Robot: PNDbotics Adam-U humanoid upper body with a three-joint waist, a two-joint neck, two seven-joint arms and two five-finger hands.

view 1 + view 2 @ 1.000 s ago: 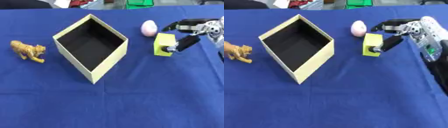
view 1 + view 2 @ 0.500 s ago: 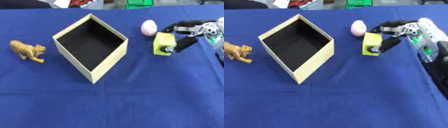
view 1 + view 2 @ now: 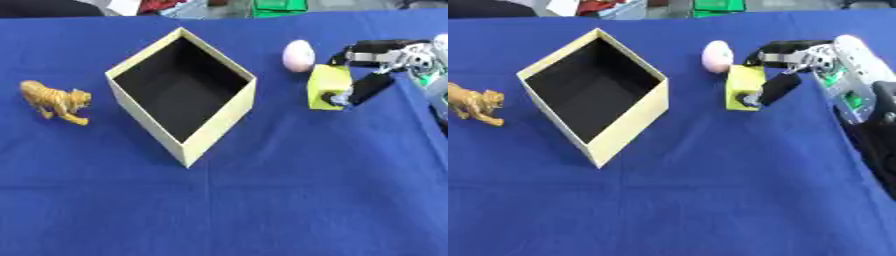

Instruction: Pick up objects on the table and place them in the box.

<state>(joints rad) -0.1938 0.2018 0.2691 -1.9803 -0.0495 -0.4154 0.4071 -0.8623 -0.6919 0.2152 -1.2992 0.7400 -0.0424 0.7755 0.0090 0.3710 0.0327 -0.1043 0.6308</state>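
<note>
A blue-covered table (image 3: 262, 210) fills both views. On it, left of centre, an open cream box (image 3: 184, 95) with a dark inside is seen, set corner-on to the camera and empty so far as can be seen. The right hand (image 3: 785, 67) enters from the right edge and is closed around a yellow block (image 3: 744, 86): upper fingers are curled over the block's top far edge, and a lower finger or thumb is pressed on its near right face. Whether the block is lifted or resting on the cloth cannot be told. A pink egg (image 3: 298, 55) lies just beyond the block, near but apart. A toy tiger (image 3: 54, 100) stands at the far left, well apart from the box. The left hand is not seen in either view.

Step in hand, as judged: yellow block grasped, to be carried to the box. The block should be raised straight up before any sideways travel so the egg is not knocked. The box's near right wall should be cleared with margin, and release made over the dark middle, not over a rim.

No brand, label or legible writing is found on any object.
</note>
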